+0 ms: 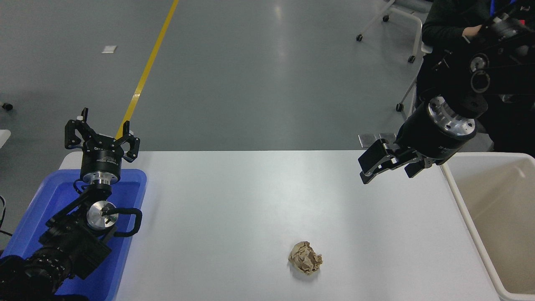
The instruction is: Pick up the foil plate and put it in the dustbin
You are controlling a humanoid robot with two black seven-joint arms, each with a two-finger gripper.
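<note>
your right gripper hangs open and empty over the table's far right corner, fingers pointing down, just beside the dustbin. you see no foil plate anywhere. a crumpled brown paper ball lies near the front edge. your left gripper, open, sits parked above the blue tray.

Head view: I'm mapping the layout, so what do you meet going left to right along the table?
Blue tray with the parked left gripper over it → brown paper ball → right gripper → dustbin. No foil plate shows.
</note>
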